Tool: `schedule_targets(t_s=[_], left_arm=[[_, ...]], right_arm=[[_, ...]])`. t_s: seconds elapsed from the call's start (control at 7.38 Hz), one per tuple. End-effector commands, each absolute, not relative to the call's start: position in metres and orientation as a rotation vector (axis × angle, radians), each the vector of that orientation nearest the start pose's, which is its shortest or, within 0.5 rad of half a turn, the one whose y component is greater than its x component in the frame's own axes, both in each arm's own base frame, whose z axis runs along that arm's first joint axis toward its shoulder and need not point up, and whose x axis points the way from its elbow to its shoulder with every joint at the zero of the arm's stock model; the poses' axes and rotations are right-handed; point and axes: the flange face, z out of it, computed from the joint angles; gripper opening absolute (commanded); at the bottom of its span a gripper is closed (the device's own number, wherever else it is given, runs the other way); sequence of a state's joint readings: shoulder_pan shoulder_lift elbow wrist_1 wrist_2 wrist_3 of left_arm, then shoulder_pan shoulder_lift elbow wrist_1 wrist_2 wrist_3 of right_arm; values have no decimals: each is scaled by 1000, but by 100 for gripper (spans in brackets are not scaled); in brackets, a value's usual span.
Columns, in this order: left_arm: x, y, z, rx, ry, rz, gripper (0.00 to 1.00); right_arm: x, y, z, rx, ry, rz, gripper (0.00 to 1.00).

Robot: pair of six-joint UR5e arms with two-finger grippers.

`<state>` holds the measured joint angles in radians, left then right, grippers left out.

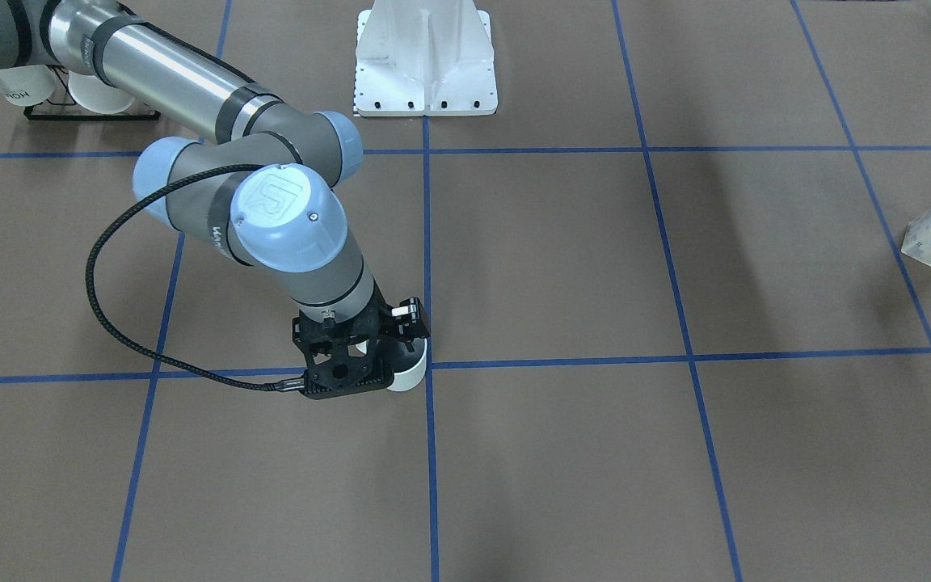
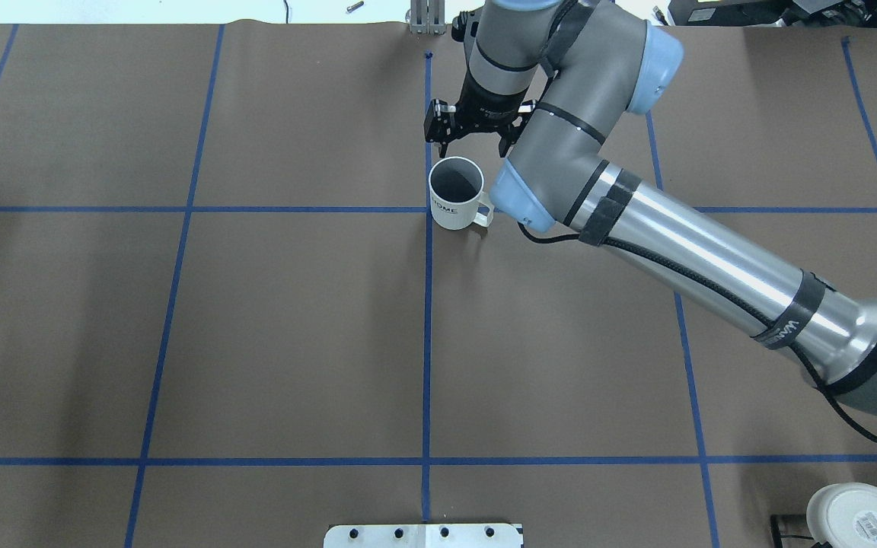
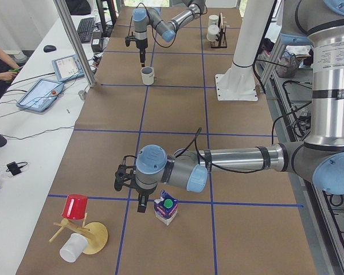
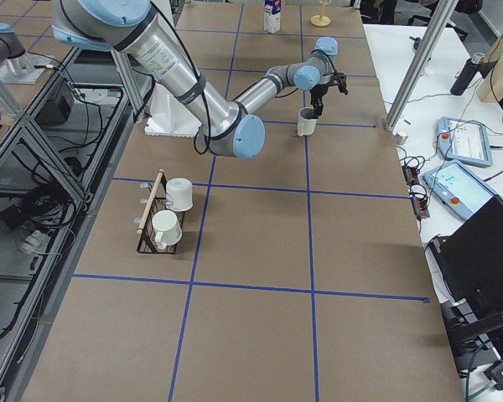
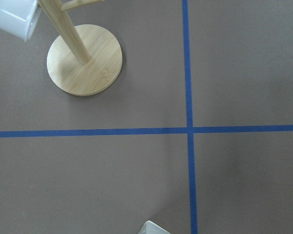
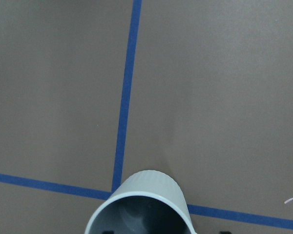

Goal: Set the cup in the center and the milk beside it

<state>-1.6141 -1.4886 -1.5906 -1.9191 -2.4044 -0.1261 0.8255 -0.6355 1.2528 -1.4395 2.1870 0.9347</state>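
Brown surface [image 2: 294, 327] is carrying the cup [image 2: 455, 194] upright at the center [image 2: 428, 209], so we're judging the right pincer [image 2: 472, 144], hanging open & empty over it, done w/ step 1, while the milk [image 3: 166, 209] is waiting well apart, near the left pincer [image 3: 136, 197], whose state we can't tell.

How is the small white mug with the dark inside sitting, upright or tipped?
Upright: the overhead view shows the white mug with its round open mouth facing up and its base on the brown table.
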Motion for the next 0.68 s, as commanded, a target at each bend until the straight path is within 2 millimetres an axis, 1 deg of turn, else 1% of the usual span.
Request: schedule_targets(t_s=[0.0,0.14,0.27,0.41,0.54], left_arm=[[-84,-460,615,321,873,56,97],[-84,-443,628,368,848,195,97],[-85,-431,639,418,809,340,97],[-85,-415,650,416,801,364,97],[-85,-403,656,411,772,359,98]], right_arm=[[-416,-647,211,18,-963,-6,100],[-387,-652,232,4,-970,14,100],[-342,-663,260,-10,-955,78,100],[-297,-657,310,6,-928,45,100],[-258,-657,351,20,-891,13,100]])
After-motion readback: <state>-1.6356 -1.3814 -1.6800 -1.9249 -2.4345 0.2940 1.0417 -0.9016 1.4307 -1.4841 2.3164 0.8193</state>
